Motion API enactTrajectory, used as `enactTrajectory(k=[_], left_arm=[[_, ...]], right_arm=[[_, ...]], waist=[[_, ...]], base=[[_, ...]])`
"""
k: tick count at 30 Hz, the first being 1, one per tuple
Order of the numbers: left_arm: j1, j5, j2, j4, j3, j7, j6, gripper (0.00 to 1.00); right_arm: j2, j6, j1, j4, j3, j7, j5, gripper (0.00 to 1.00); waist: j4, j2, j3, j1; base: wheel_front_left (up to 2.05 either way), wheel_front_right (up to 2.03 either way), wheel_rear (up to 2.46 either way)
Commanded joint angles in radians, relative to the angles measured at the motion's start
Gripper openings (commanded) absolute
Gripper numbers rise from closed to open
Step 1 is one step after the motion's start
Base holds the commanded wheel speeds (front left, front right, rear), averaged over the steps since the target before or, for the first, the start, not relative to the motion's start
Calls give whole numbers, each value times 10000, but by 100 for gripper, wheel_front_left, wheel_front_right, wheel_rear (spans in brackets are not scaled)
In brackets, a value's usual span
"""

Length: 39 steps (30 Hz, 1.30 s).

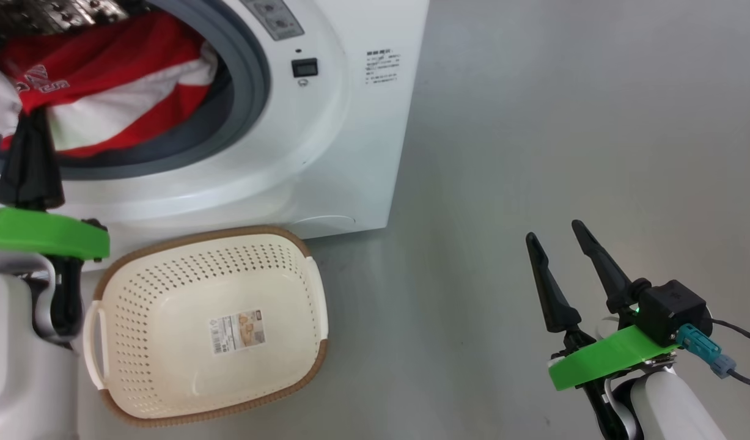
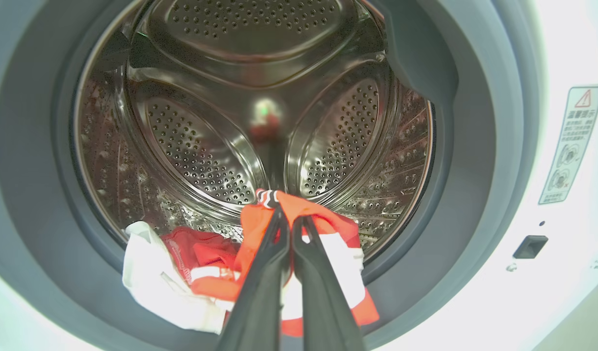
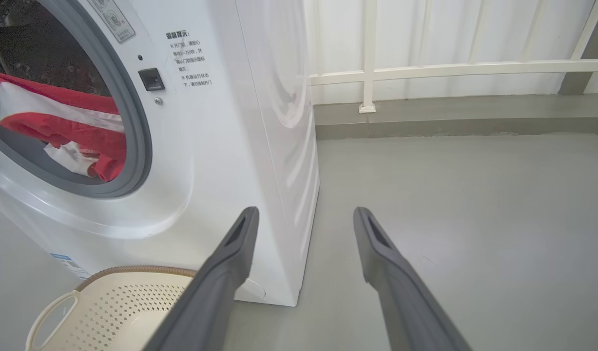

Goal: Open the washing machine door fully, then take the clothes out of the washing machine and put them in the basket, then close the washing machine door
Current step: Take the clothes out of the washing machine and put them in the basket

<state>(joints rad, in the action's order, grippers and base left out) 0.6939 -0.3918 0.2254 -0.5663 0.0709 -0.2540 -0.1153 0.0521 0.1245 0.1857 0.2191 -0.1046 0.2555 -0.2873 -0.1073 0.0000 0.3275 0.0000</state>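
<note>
**Garment pinched at the drum's mouth, basket waiting below**

Head view: the left gripper (image 1: 32,119) is reached into the washing machine (image 1: 350,153), its two dark fingers pressed together on the clothes (image 1: 106,79), which are heaped at the lower front edge of the opening. The basket (image 1: 246,231) is set on the floor (image 1: 564,122) just beside the machine's bottom front edge, so a drawn-out garment need only be carried a short way down; nothing lies in it yet. The right gripper (image 1: 553,230) is held low and well apart, fingers spread and holding nothing, judged to be kept out of the left arm's path.

Left wrist view: a fold of red fabric is clamped between the closed fingers and raised in a peak above the pile. The pile rests at the bottom front edge of the drum (image 2: 196,141), partly spilled over the grey rubber ring (image 2: 474,204). A pinched fold is judged suitable for soft cloth, though the second garment may be dragged along.

Right wrist view: the right fingers are seen parted over the floor, near the machine's front corner.
</note>
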Motion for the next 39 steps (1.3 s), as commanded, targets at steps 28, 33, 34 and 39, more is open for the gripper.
enactTrajectory(k=[28, 33, 34, 39], left_arm=[[-3143, 816, -1250, 6523, 1732, -78, -152, 0], [-3486, 892, -1408, 6767, 1628, -78, -153, 0], [-3560, 890, -1433, 6711, 1569, -78, -153, 0], [-3863, 1027, -1484, 6283, 1272, -78, -153, 0]], right_arm=[[85, 62, -397, -345, 76, 63, 67, 100], [75, 62, -310, -367, 80, 63, 76, 100], [72, 62, -289, -368, 77, 63, 78, 100], [59, 62, -199, -387, 66, 63, 80, 100]], waist=[[465, 0, -384, 0], [478, 0, -214, 0], [475, 0, -185, 0], [438, 0, -23, 0]], base=[[0, 0, 0], [0, 0, 0], [0, 0, 0], [0, 0, 0]])
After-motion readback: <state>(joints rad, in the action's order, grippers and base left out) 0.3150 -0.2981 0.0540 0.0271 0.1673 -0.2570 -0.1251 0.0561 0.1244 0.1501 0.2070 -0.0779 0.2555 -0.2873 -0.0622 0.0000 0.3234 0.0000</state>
